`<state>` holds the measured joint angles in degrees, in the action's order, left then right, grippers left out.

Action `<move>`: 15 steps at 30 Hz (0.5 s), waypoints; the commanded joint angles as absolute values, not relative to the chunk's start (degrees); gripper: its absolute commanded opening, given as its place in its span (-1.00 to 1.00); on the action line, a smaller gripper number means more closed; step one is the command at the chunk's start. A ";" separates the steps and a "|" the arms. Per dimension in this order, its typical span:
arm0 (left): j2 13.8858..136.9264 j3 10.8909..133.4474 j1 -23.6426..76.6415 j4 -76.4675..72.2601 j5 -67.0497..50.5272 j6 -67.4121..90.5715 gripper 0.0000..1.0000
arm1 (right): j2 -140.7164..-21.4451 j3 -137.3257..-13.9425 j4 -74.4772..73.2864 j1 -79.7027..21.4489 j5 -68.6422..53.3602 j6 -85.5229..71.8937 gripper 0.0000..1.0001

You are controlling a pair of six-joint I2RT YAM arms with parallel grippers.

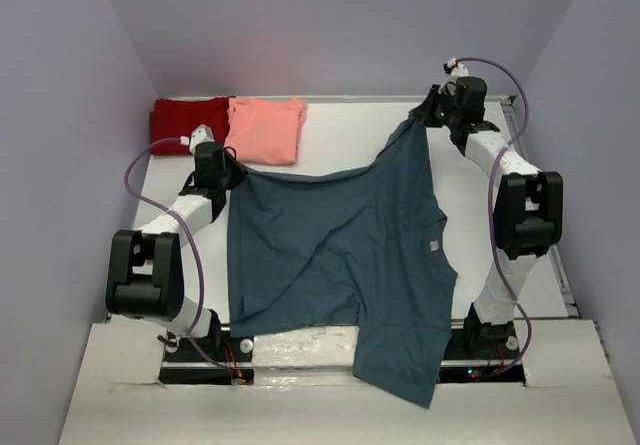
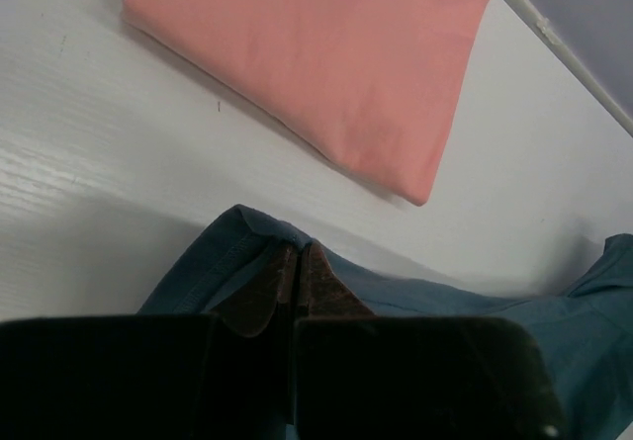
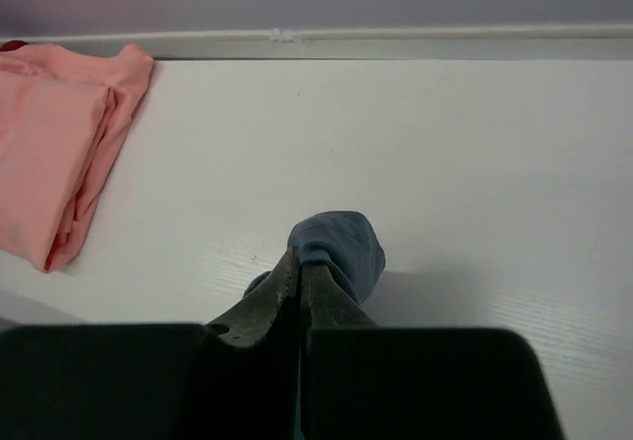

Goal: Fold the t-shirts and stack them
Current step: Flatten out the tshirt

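- The teal-blue t-shirt (image 1: 340, 255) was held spread, clamped by the left gripper (image 2: 300, 259) and right gripper (image 3: 300, 264).
- The salmon-pink t-shirt (image 1: 265, 128) and dark red t-shirt (image 1: 186, 120) were seen folded behind.

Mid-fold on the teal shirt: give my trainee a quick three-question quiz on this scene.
1. True or false: the left tool and right tool are each shut on the teal t-shirt.
2. The folded salmon-pink t-shirt lies: A far left of the table; B near right; C under the teal t-shirt.
3. Which t-shirt lies beside it, farther left?
Key: 1 true; 2 A; 3 the dark red t-shirt.
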<state>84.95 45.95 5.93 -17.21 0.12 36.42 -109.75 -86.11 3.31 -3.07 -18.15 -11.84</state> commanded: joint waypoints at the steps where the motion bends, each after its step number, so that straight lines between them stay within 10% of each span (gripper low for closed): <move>1: 86.48 49.83 6.15 -20.92 2.11 35.07 -1.00 | -112.05 -91.13 3.70 -2.99 -15.30 -12.21 -1.00; 15: 90.61 54.23 6.06 -20.21 2.81 35.42 -1.00 | -118.65 -100.28 -4.92 -2.99 -10.29 -12.75 -1.00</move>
